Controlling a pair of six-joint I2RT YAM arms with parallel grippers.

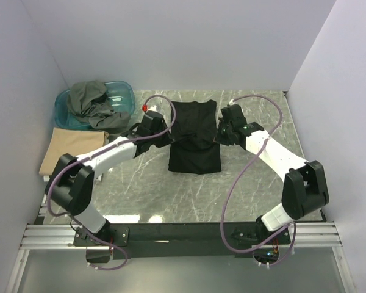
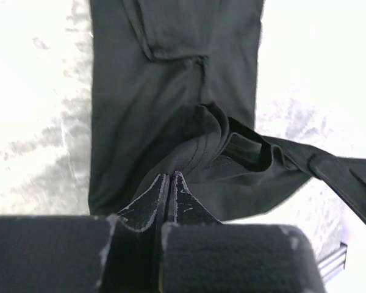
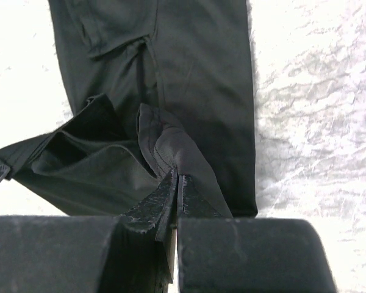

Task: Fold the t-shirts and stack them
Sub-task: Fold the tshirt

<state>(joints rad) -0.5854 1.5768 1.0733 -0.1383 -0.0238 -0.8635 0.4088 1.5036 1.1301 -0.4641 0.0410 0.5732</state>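
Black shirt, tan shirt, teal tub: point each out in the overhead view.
black shirt (image 1: pixel 195 157): overhead view, lower middle of the cloth.
tan shirt (image 1: pixel 66 149): overhead view, middle of the cloth.
teal tub (image 1: pixel 124 86): overhead view, far right rim.

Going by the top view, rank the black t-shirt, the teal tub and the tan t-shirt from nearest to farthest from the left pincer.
1. The black t-shirt: pinched in the left pincer, on its right, mid-table.
2. The teal tub: farther back and to the left, in the far left corner.
3. The tan t-shirt: farthest, lying flat at the table's left edge, in front of the tub.
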